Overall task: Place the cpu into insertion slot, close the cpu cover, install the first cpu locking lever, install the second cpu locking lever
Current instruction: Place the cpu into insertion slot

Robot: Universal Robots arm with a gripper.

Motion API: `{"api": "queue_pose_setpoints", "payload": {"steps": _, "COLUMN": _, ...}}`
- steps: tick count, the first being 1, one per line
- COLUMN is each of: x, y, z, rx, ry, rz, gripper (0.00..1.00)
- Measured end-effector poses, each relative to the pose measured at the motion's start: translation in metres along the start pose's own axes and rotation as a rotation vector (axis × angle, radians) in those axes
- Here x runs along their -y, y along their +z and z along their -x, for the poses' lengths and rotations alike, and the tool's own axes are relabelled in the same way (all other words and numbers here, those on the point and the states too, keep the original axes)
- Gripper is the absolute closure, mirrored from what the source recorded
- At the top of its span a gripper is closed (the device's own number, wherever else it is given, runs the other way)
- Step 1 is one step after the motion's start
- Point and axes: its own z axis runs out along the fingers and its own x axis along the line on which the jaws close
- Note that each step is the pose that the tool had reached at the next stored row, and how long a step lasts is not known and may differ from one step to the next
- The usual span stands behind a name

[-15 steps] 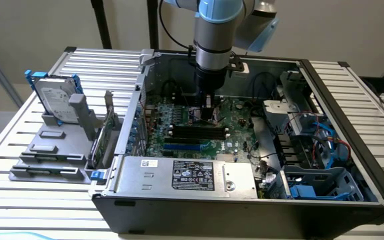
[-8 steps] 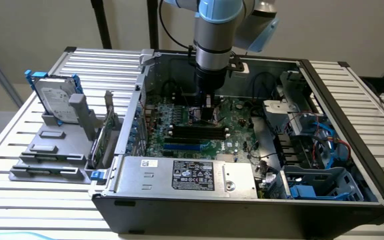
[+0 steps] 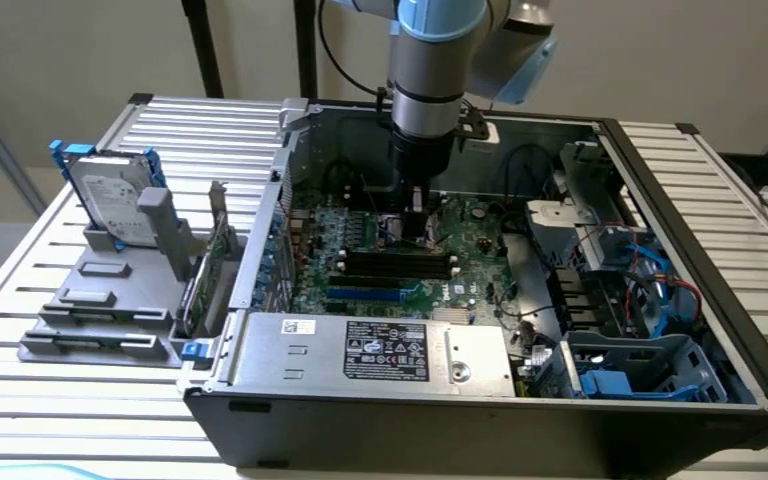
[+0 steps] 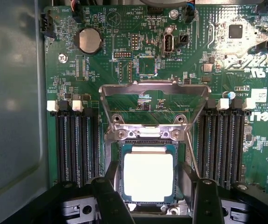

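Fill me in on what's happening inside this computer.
The arm's gripper is down inside the open case, over the motherboard. The cpu lies flat in the slot, with the gripper's open fingers on either side of it. The cover is swung back, not yet closed over the cpu.
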Motion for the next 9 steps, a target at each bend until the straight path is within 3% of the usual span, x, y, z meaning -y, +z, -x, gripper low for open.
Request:
{"api": "queue_pose_setpoints", "payload": {"steps": 8, "x": 0.0057, "y": -0.0242, "z": 0.002, "rx": 0.0000, "ry": 0.000, "rz": -0.0001, "gripper": 0.40}}
{"api": "queue_pose_setpoints", "payload": {"steps": 9, "x": 0.0080, "y": -0.0258, "z": 0.004, "rx": -0.0002, "ry": 0.000, "rz": 0.0000, "gripper": 0.53}}
